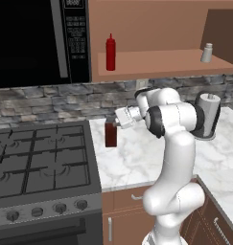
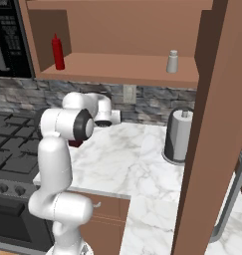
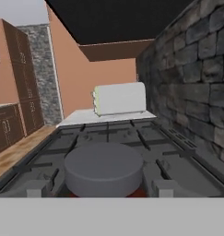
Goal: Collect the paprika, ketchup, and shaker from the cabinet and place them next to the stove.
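Note:
The paprika (image 1: pixel 110 135), a dark reddish-brown jar, stands on the marble counter just right of the stove (image 1: pixel 41 158). My gripper (image 1: pixel 113 124) reaches in level from the right and is open around its upper part. In the hand view the jar's grey cap (image 3: pixel 104 170) sits close in front, with the stove's grates (image 3: pixel 187 156) stretching beyond it. The ketchup (image 1: pixel 110 52) (image 2: pixel 58 52) stands upright at the left end of the cabinet shelf (image 1: pixel 161 62) (image 2: pixel 117 69). The shaker (image 1: pixel 206 52) (image 2: pixel 172 61) stands near the shelf's right end.
A black microwave (image 1: pixel 36 38) hangs over the stove. A paper towel holder (image 1: pixel 206 115) (image 2: pixel 180 134) stands at the back right of the counter (image 1: pixel 137 162). A white toaster (image 3: pixel 120 99) sits beyond the stove's far side. A stone backsplash lines the wall.

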You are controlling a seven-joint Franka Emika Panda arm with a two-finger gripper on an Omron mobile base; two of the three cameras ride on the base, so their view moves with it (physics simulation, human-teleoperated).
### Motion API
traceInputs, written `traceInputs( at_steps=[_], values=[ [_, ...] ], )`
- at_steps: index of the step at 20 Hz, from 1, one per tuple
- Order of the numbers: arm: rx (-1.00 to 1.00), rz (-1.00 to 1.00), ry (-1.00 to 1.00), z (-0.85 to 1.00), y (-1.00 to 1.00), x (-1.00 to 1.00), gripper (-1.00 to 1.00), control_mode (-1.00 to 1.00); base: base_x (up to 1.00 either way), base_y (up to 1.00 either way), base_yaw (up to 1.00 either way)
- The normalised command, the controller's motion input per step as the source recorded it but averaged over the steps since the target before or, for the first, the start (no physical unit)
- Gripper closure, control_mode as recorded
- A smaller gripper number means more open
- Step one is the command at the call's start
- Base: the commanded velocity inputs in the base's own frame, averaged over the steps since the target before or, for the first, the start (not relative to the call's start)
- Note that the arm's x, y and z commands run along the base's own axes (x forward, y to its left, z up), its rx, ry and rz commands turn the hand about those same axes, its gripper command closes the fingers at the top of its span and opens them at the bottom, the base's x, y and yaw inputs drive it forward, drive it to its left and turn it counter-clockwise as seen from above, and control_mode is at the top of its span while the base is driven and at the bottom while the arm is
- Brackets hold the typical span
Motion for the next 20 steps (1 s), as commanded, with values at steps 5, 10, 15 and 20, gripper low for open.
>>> traceInputs(
  at_steps=[5, 10, 15, 20],
  values=[
    [0.00, 0.00, -0.05, -0.25, 0.17, -0.06, 1.00, -1.00, 0.00, 0.00, 0.00],
    [0.00, 0.00, -0.08, -0.19, 0.12, -0.26, 1.00, -1.00, 0.00, 0.00, 0.00],
    [0.00, 0.00, -0.08, -0.32, 0.02, -0.24, 1.00, -1.00, 0.00, 0.00, 0.00],
    [-0.04, 0.00, -0.02, -0.48, 0.18, -0.04, 1.00, -1.00, 0.00, 0.00, 0.00]
  ],
)
